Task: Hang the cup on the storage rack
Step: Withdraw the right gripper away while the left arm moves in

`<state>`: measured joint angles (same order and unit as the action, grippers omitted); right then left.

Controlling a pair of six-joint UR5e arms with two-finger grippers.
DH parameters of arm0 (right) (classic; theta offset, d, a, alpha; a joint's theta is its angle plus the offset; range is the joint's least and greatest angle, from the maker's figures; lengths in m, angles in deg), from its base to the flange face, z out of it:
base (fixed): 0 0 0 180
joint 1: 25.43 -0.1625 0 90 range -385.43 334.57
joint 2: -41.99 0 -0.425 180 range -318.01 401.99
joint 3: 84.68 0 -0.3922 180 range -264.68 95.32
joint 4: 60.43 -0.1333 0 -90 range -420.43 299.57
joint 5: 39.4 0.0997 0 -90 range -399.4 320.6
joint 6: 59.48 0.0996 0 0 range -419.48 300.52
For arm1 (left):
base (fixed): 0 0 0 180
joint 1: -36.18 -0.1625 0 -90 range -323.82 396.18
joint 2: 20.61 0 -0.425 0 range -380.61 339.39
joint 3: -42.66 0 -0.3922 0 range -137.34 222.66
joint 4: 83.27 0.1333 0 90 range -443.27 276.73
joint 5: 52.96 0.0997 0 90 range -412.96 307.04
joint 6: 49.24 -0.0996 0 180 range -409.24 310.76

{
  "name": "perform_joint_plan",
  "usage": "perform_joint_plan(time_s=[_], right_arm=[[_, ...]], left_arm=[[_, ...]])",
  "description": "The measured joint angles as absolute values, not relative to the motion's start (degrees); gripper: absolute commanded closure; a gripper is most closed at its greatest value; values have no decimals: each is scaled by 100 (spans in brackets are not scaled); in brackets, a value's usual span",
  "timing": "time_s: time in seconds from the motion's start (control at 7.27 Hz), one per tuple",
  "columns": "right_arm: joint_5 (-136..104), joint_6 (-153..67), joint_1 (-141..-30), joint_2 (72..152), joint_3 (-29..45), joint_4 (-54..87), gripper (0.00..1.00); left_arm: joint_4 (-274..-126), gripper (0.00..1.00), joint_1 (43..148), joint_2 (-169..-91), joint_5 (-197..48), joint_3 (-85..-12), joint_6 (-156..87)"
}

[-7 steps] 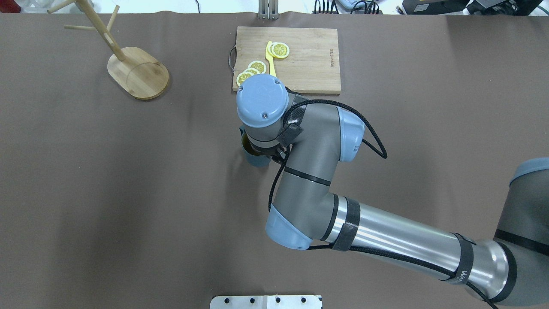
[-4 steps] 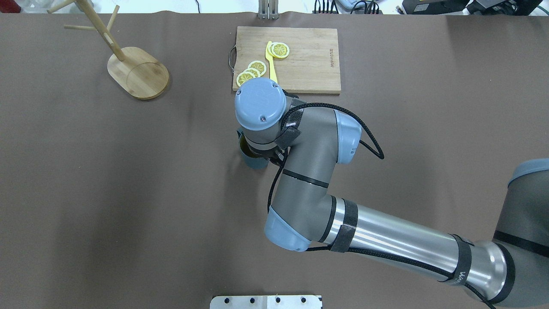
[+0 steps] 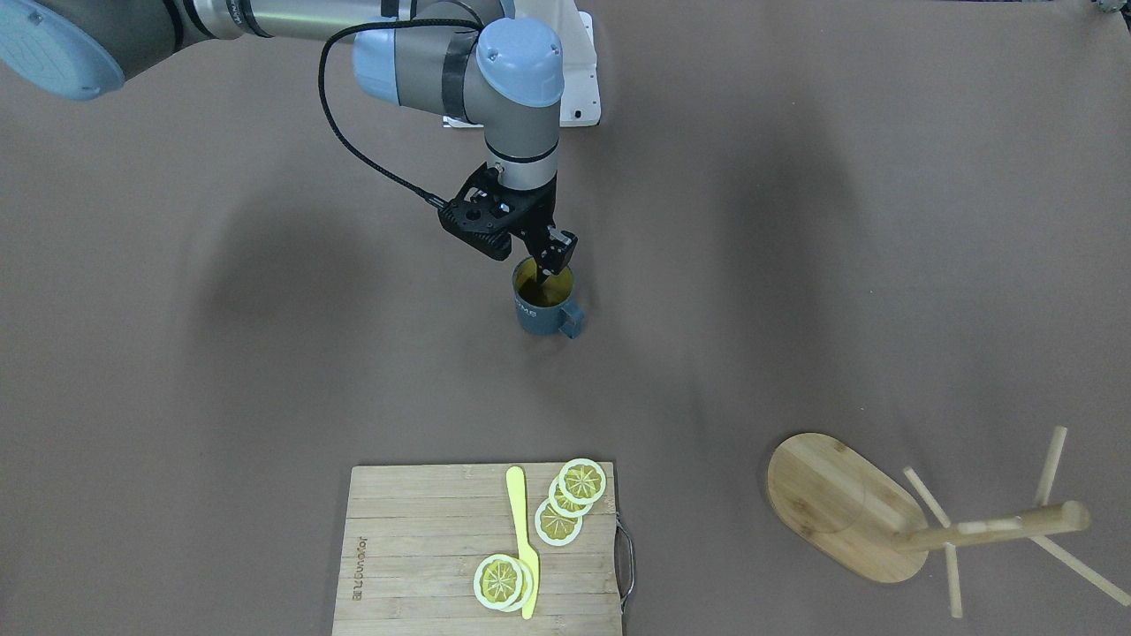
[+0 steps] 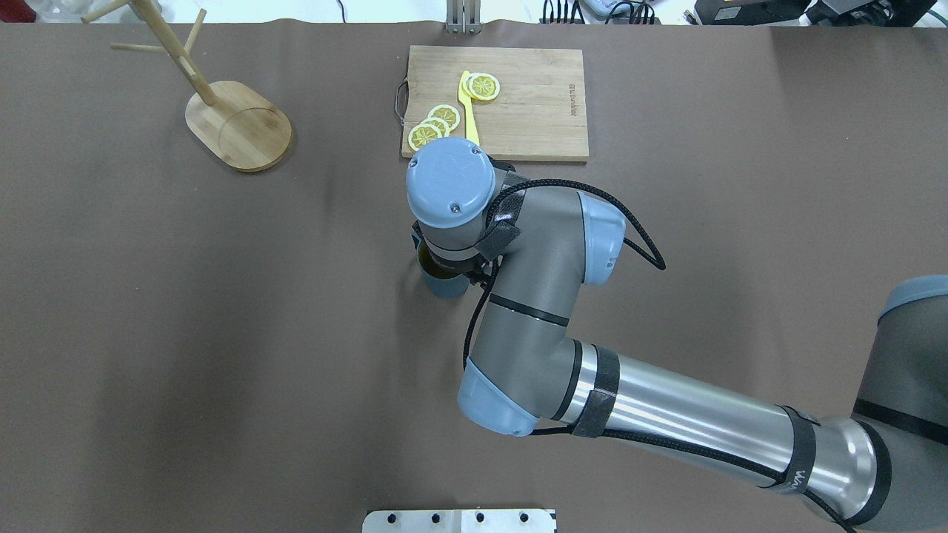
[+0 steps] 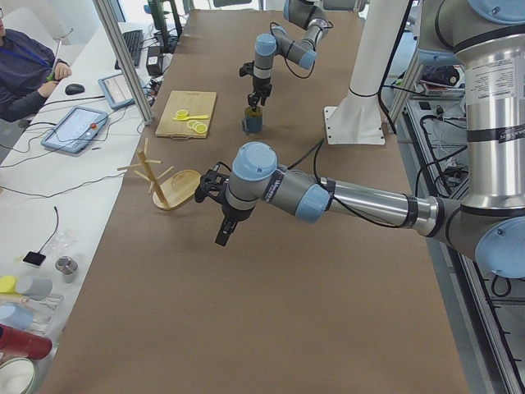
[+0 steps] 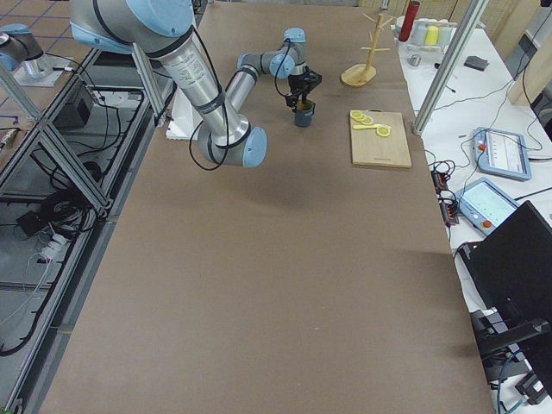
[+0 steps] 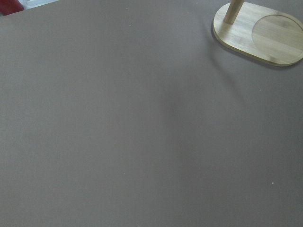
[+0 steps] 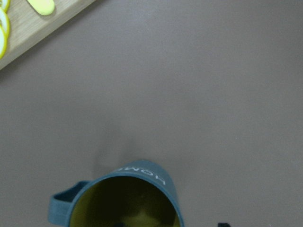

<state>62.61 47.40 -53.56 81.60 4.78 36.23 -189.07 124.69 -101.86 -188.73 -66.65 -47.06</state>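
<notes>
The dark teal cup [image 3: 541,316] stands upright mid-table, handle toward the storage rack; it also shows in the overhead view [image 4: 443,285] and the right wrist view [image 8: 144,171]. My right gripper [image 3: 546,265] reaches down over it, one finger inside the yellowish interior and one outside the rim, letting go of the cup's wall. In the overhead view the wrist hides the fingers. The bamboo storage rack [image 3: 831,503] [image 4: 241,126] stands far off at the table's corner, pegs bare. My left gripper [image 5: 223,234] hovers near the rack; I cannot tell if it is open. The left wrist view shows the rack's base [image 7: 265,38].
A wooden cutting board [image 4: 518,104] with lemon slices [image 4: 482,86] and a yellow knife [image 4: 468,111] lies just beyond the cup. Bottles and cups [image 5: 25,287] stand on the white side table. An operator [image 5: 25,66] sits there.
My right arm and the cup have barely moved, but the gripper has begun to open. The rack and board have not moved.
</notes>
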Motion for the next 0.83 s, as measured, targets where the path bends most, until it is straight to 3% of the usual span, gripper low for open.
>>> perform_joint_plan(time_s=[0.55, 0.83], right_arm=[[6848, 3381, -6213, 9132, 1862, 4039, 0], [7344, 2436, -6916, 9659, 2170, 4066, 0]], left_arm=[[-20053, 1, 12444, -10338, -19567, -6322, -4670], [-21064, 2, 12198, -10703, -19819, -6056, -3652]])
